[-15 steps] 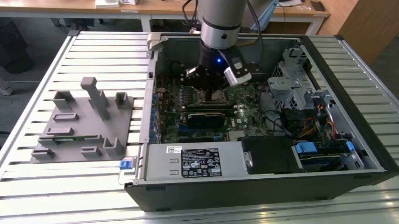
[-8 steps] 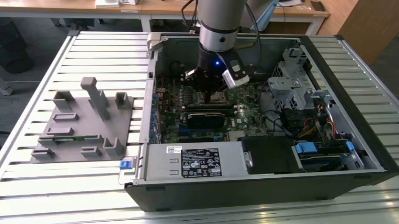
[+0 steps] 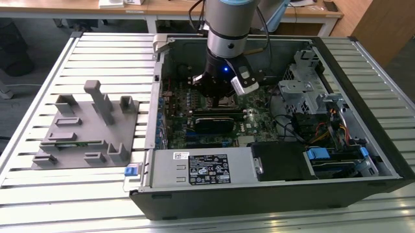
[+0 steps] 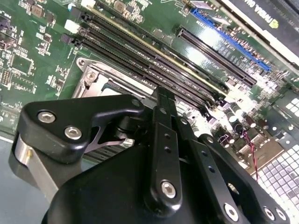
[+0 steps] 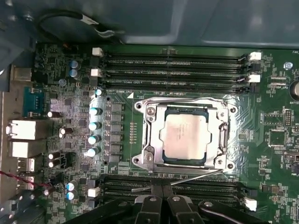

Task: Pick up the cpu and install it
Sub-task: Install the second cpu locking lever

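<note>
open pc case (image 3: 363, 97) sits on a slatted desk (image 3: 39, 194), the cpu (image 5: 185, 135) is already seated in the motherboard (image 5: 280, 154) socket frame (image 5: 154, 140), and the hand (image 5: 161, 198) hovers just beside it, fingers pinched together on nothing.

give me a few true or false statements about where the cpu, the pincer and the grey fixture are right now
1. The cpu lies in the metal socket frame on the motherboard. True.
2. The pincer hangs over the grey fixture. False: in the exterior view it is inside the open computer case, above the motherboard.
3. The grey fixture sits on the slatted table at the exterior view's left of the case. True.
4. The cpu is gripped between the pincer's fingers. False: in the first wrist view it rests in the socket, apart from the fingers.
</note>
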You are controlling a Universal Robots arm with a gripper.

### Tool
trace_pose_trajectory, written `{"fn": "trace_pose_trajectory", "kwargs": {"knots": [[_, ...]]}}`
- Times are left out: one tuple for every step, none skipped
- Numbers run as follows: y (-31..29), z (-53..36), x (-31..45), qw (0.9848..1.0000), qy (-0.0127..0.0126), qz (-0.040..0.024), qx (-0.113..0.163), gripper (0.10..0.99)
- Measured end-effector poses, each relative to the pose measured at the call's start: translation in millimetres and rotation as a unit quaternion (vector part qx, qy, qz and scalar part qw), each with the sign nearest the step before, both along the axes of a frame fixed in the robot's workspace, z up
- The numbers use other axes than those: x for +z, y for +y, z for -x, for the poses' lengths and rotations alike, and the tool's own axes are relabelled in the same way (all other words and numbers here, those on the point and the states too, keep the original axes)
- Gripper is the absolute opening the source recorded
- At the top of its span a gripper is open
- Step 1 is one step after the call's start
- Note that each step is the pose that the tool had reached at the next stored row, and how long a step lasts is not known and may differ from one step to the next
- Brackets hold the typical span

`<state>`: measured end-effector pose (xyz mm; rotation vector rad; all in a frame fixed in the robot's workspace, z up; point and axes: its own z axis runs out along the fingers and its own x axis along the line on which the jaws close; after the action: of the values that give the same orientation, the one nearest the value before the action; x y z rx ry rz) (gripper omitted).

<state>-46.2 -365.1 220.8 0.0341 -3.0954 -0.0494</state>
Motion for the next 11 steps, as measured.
{"fn": "trace_pose_trajectory", "kwargs": {"knots": [[-1.3, 0.1, 0.0, 1.0000, 0.0000, -0.0028, 0.000, 0.122], [-2.6, 0.3, 0.0, 1.0000, 0.0000, -0.0044, 0.000, 0.122], [-4.0, 0.7, 0.0, 1.0000, 0.0000, -0.0060, 0.000, 0.122], [-5.2, 1.2, -0.1, 1.0000, 0.0000, -0.0076, 0.000, 0.122], [-6.2, 1.8, 0.0, 1.0000, 0.0000, -0.0095, 0.000, 0.122], [-7.2, 2.5, 0.0, 0.9999, 0.0000, -0.0114, 0.000, 0.122], [-8.0, 3.3, 0.0, 0.9999, 0.0000, -0.0131, 0.000, 0.122], [-8.8, 4.1, 0.0, 0.9999, 0.0000, -0.0149, 0.000, 0.122], [-9.5, 4.8, -0.1, 0.9999, 0.0000, -0.0163, 0.000, 0.122], [-10.4, 5.4, -0.2, 0.9998, 0.0000, -0.0175, 0.000, 0.122], [-11.2, 6.0, -0.3, 0.9998, 0.0000, -0.0186, 0.000, 0.122]]}}
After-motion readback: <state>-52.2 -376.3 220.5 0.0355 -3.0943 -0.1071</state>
